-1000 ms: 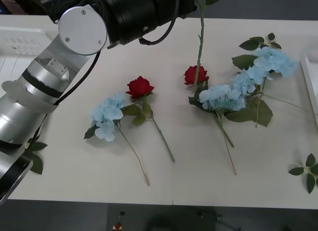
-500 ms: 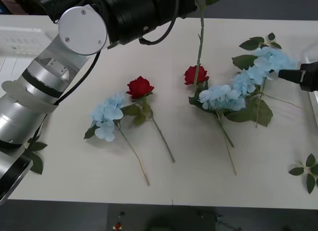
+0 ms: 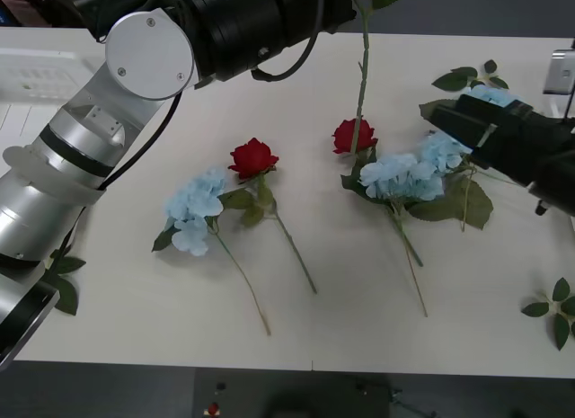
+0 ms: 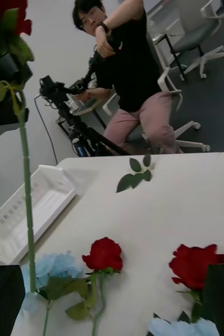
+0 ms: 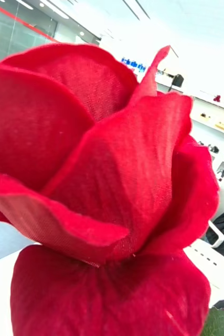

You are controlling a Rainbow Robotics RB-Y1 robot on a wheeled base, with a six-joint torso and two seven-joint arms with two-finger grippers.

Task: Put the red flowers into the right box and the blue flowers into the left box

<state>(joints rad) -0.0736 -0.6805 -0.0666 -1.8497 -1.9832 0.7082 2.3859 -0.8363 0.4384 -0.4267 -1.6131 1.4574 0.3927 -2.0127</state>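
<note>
L to R: the left box [image 3: 36, 76] sat at the far-left edge of the table [image 3: 359, 328], w/ nothing seen in it. The left arm ran up that side and across the far edge. It carried one of the red flowers [image 5: 106, 184] aloft, bloom up by its wrist cam, and the stem [image 3: 361, 76] hung down over the table. Couldn't tell how the left fingers sat, as the bloom blocked them.

On the table lay a blue flower [image 3: 193, 209], then a red rose [image 3: 253, 156] just beside it. Next came another rose [image 3: 352, 135] right where the hanging stem ended, then a tangle of blue clusters [image 3: 400, 175] overlapping each other. The right gripper [image 3: 463, 123] hovered over the far-right end of that tangle w/ fingers [image 4: 4, 299] spread and nothing between them. A loose leaf sprig [image 3: 552, 310] lay near-right.

Risks, as I judged them:
- The held rose was bound for the right box, but the right arm sat across that side, so the arms could clash.
- The dangling stem could snag the rose or leaves below and drag them.
- The blue stems were interlaced, so gripping one prob. pulls its neighbours, maybe the rose too.
- Blue belongs in the left box, so a grab by the right arm means a long reach or a wrong-box drop.
</note>
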